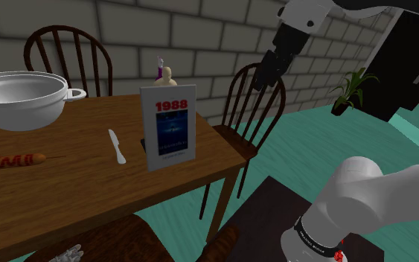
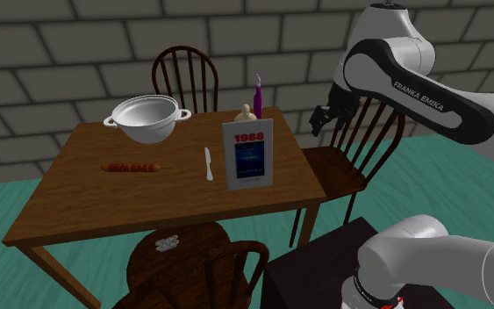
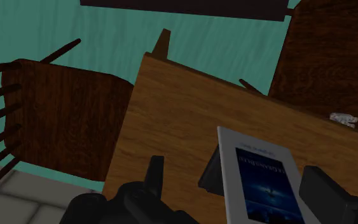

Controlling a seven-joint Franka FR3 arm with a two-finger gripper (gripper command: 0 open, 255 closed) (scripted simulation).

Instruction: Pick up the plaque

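Ok so the plaque (image 1: 169,126) is standing upright on the table (image 1: 66,201), close to its end on the shoulder view's right. It's got a white border, a red "1988" up top and a blue picture under that, and the wrist view shows a dark prop (image 3: 212,173) behind it. Just beside the plaque, on the shoulder view's left, a white knife (image 1: 117,146) lies flat on the wood. Right behind the plaque there's a little tan figurine (image 2: 247,113) with a purple thing (image 2: 257,91) next to it, can't tell what that one is. Further from the plaque, on the knife's side, a red-striped sausage (image 1: 10,161) lies on the table, and a big white two-handled bowl (image 2: 146,118) sits beyond it. My gripper (image 2: 322,123) hangs out past that table end, well apart from the plaque and higher than it, over the chair (image 2: 334,168) there. Jaws are spread wide with nothing in them. In the wrist view my fingers (image 3: 155,173) stand apart and the plaque shows between them, untouched. A second chair (image 2: 182,75) stands behind the bowl. A third chair (image 2: 192,263) sits at the table's near side in the second exterior view, with something crumpled and white (image 2: 166,243) on its seat. Teal floor (image 1: 312,141), grey block wall (image 2: 60,53), and a potted plant (image 1: 351,89) way off past the plaque by the wall.
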